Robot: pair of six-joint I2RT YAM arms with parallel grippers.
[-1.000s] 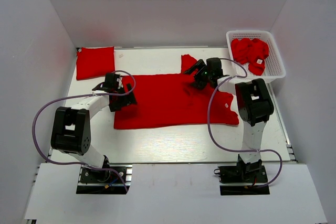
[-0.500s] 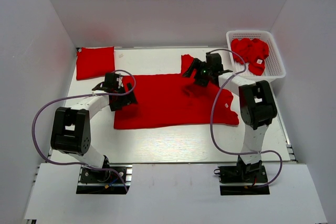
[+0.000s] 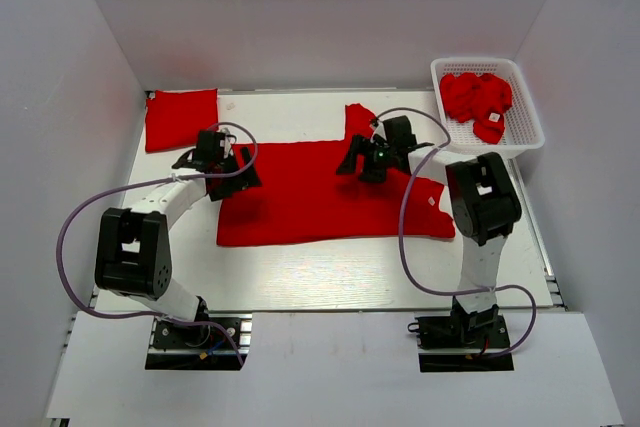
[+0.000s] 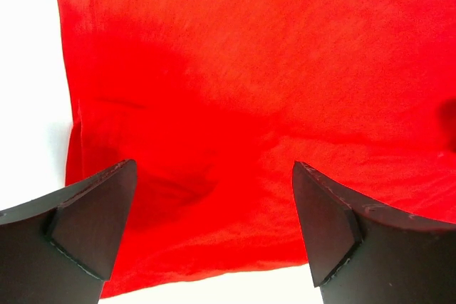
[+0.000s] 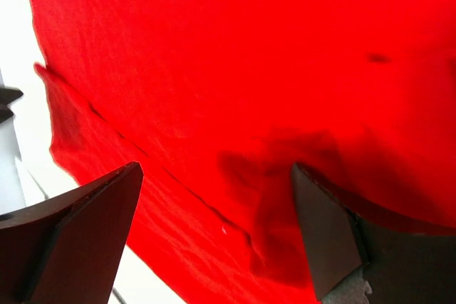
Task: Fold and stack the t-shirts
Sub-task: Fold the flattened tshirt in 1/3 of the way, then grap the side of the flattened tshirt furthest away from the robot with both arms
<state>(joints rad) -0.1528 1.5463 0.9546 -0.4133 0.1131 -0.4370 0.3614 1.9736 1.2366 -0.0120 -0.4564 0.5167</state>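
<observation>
One red t-shirt (image 3: 320,197) lies spread flat across the middle of the table. My left gripper (image 3: 234,169) hovers open over its left edge; in the left wrist view (image 4: 214,208) red cloth (image 4: 249,83) lies below the wide-apart fingers (image 4: 92,226), with nothing between them. My right gripper (image 3: 358,161) stands open over the shirt's body, in from the far edge. In the right wrist view (image 5: 214,211) a seam and a small wrinkle of cloth (image 5: 235,69) lie beneath it. A folded t-shirt (image 3: 181,119) rests at the far left corner.
A white mesh basket (image 3: 478,62) at the far right holds crumpled red t-shirts (image 3: 476,97). White walls close in the table on three sides. Purple cables loop from both arms. Bare white table (image 3: 340,272) shows in front of the spread shirt.
My right gripper has swung nearer from the sleeve area to the shirt's body. My left gripper has shifted a little farther away along the left edge. Both stayed open.
</observation>
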